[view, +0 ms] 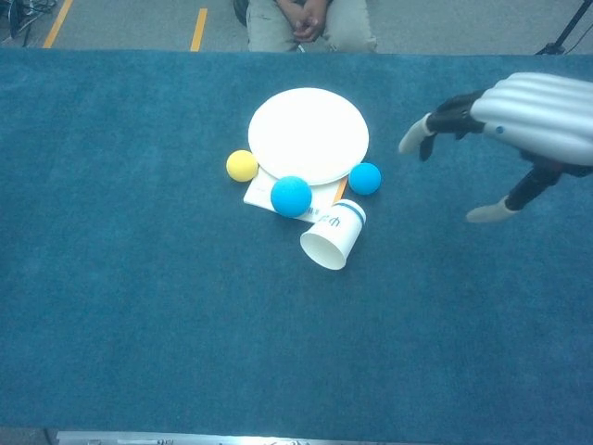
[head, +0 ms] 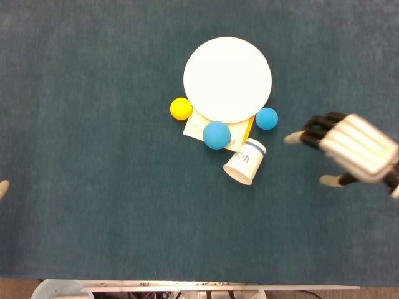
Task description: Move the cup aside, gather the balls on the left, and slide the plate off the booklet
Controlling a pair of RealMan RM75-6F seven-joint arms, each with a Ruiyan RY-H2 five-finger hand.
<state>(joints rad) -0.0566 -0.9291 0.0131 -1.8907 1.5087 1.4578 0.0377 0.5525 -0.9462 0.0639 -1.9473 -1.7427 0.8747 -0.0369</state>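
Head view: the cup [head: 245, 162] lies tipped just near of the plate [head: 227, 80], and the right hand [head: 349, 148], fingers apart and empty, hovers to its right; the left hand [head: 3, 189] barely shows, state unclear. A careless sweep could roll the cup into the blue ball [head: 267, 118]. Chest view: teal carpeted table [view: 139, 306]; a seated person [view: 304, 22] waits beyond it.

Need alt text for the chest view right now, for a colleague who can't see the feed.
The robot's open right hand hovers right of a tipped white paper cup on the teal table, touching nothing. Behind the cup, a round white plate covers a booklet, with a yellow ball, large blue ball and small blue ball around it.
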